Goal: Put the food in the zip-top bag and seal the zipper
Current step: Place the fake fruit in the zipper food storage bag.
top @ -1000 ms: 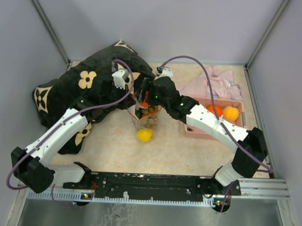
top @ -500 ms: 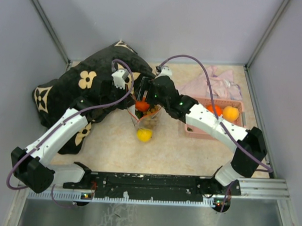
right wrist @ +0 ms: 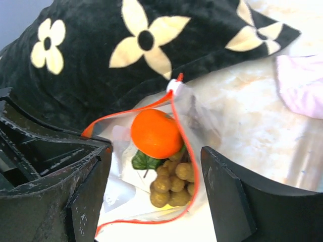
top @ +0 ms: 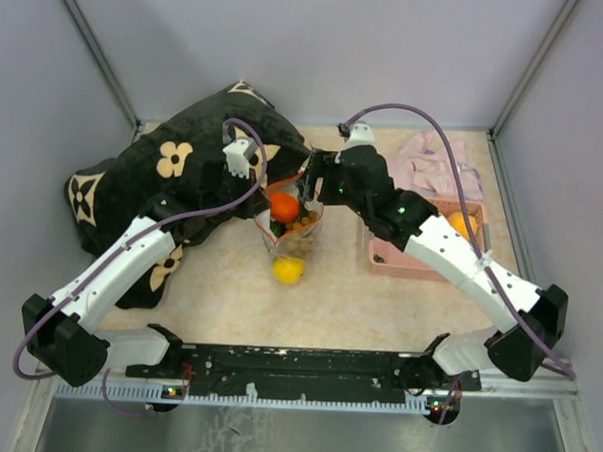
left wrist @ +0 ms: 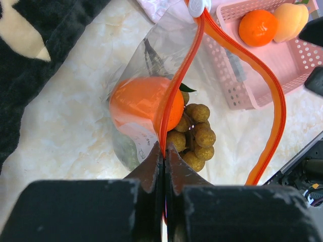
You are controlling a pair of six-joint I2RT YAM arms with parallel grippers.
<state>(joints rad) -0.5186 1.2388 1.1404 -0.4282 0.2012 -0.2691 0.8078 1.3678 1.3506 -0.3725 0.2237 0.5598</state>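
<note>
The clear zip-top bag (top: 289, 225) stands open mid-table, its orange-red zipper (left wrist: 237, 48) spread wide. Inside lie an orange fruit (right wrist: 156, 133) and a brownish-green grape bunch (right wrist: 171, 184); both show in the left wrist view too, the orange (left wrist: 144, 103) and the grapes (left wrist: 194, 136). My left gripper (left wrist: 164, 151) is shut on the zipper's near edge. My right gripper (right wrist: 156, 171) is open and empty, just above the bag's mouth. A yellow lemon (top: 288, 270) lies at the bottom of the bag.
A pink basket (top: 420, 263) at the right holds an orange (left wrist: 258, 27) and a peach-coloured fruit (left wrist: 290, 20). A black cloth with cream flowers (top: 174, 170) covers the back left. A pale pink cloth (top: 439, 162) lies at the back right.
The orange fruit still lies in the bag. My right gripper has risen and moved a little to the right, still just above the bag's mouth.
</note>
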